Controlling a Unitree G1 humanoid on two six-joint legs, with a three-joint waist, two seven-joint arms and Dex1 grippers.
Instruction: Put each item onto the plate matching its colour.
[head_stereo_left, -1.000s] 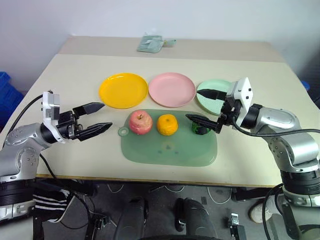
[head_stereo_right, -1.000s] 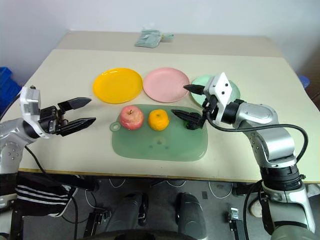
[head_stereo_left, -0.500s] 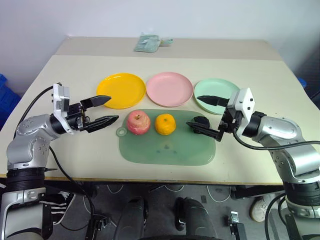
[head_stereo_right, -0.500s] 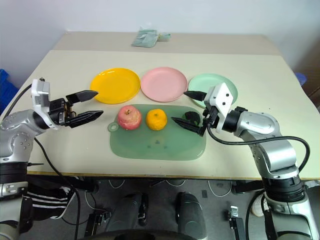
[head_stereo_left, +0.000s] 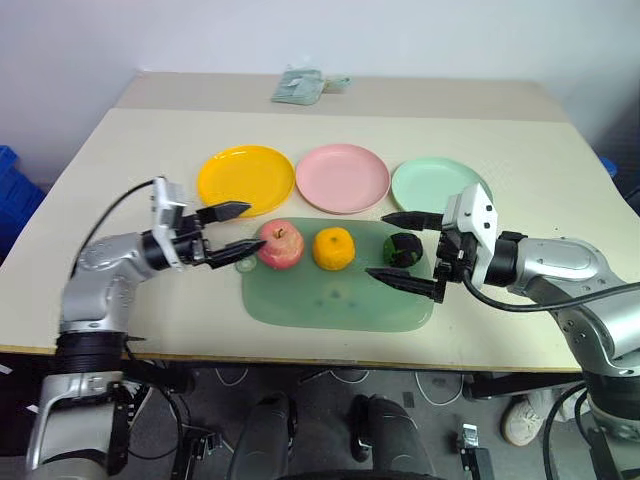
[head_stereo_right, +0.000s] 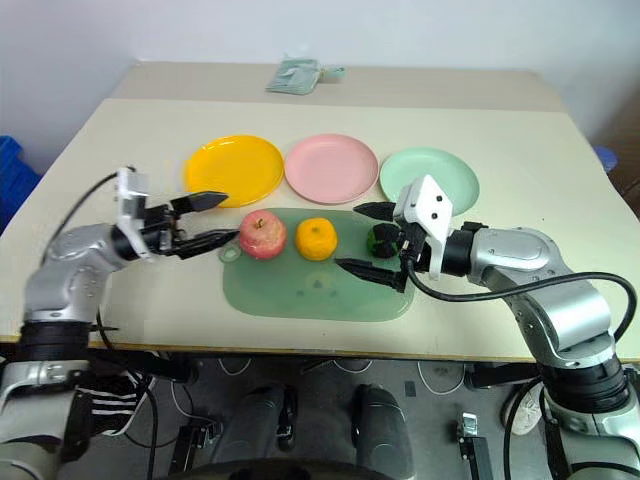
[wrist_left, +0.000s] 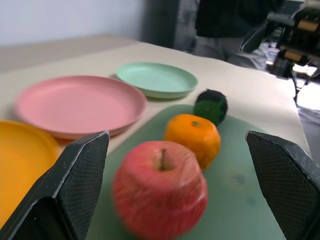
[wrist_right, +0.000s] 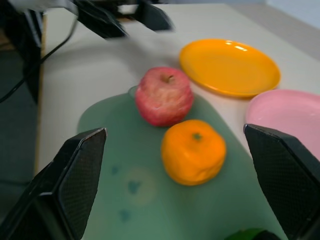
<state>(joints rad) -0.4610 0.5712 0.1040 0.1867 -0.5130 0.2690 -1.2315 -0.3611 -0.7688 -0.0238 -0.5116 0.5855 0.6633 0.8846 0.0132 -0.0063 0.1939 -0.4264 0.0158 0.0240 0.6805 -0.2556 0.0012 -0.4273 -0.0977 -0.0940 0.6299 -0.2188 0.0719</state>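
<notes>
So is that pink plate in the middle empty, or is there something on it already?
Empty. The pink plate shows a bare surface, and the apple lies on the green mat.

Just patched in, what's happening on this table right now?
Nothing is sorted yet. The apple, mandarin and green fruit sit on the green mat, and the yellow plate, pink plate and mint plate are bare. The left gripper is open beside the apple; the right gripper is open around the green fruit.
</notes>
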